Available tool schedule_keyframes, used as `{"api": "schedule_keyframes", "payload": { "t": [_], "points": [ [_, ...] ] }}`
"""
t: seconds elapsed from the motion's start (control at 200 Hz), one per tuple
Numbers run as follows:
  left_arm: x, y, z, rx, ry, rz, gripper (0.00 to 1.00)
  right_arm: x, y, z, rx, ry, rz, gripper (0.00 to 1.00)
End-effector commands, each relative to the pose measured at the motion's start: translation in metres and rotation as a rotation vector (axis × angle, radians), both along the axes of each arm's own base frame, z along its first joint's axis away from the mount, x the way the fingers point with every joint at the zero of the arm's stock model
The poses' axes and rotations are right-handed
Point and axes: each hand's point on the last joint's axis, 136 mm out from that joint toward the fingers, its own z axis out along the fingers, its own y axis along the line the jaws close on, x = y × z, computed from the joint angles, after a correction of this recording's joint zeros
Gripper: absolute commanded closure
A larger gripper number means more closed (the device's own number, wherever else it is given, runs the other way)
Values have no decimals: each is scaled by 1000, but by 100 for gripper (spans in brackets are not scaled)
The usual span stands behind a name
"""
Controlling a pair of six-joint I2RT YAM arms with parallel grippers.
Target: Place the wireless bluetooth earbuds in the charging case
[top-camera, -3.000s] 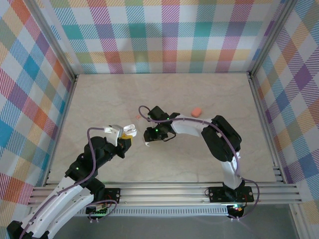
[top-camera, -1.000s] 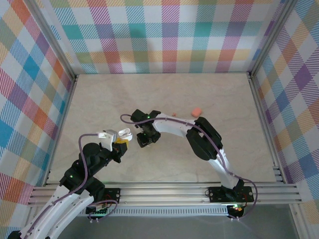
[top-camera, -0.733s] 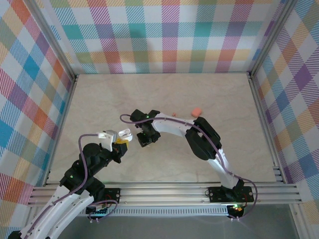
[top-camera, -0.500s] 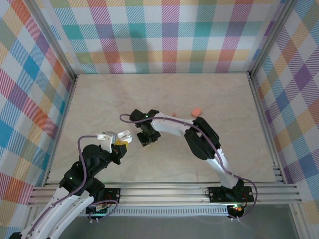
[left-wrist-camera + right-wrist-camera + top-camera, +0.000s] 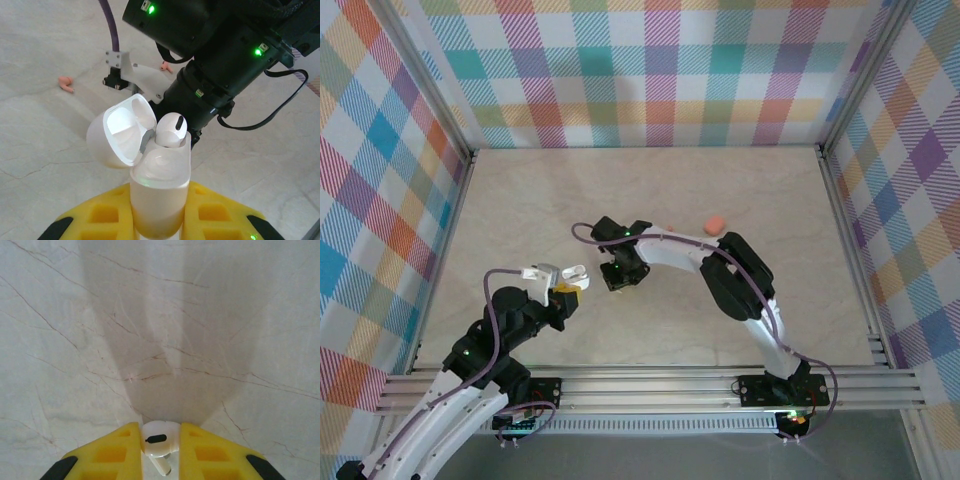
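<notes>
Left end effector (image 5: 160, 217) is clamped on the white case (image 5: 160, 192), held upright just above its yellow fingers (image 5: 95, 217). The lid (image 5: 120, 130) is flipped open to the left in the left wrist view. One white earbud (image 5: 170, 129) sits in the case mouth with its head sticking up past the rim; can't tell if it's fully seated.

Right end effector (image 5: 159, 450) is just beyond the case and aims down at the counter (image 5: 150, 315). It's closed on a second white earbud (image 5: 159, 439), pinched between the two yellow fingers with the stem pointing back toward the camera. From the top view the two end effectors sit near each other mid-counter, not touching.

Farther out, a pink earbud (image 5: 65, 84) lies loose on the counter left of the right arm. A second pink earbud (image 5: 167, 67) lies behind the right arm's wrist, partly hidden.

Farthest is the pink case (image 5: 716, 226), on the counter right of centre, well apart from both end effectors. Too small to tell whether its lid is open.
</notes>
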Motion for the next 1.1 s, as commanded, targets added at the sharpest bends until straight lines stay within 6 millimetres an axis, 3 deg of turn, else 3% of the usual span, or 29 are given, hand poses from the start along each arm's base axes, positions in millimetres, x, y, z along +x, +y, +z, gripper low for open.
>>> {"api": "schedule_keyframes", "payload": {
  "t": [0.0, 0.215, 0.39, 0.73, 1.095],
  "points": [
    [-1, -13, 16, -40, -67, -70, 100, 24, -21, -4, 32, 4, -108, 82],
    [1, -21, 36, -64, -174, -116, 100, 39, -38, 20, 125, -24, -182, 85],
    [8, -20, 48, -52, -231, -102, 100, 46, -48, 53, 214, -68, -225, 85],
    [22, -38, 29, 11, -233, -167, 100, 45, -56, 123, 341, -186, -236, 85],
    [31, -43, 45, 4, -388, -167, 100, 39, -74, 207, 488, -390, -241, 82]
  ]
}}
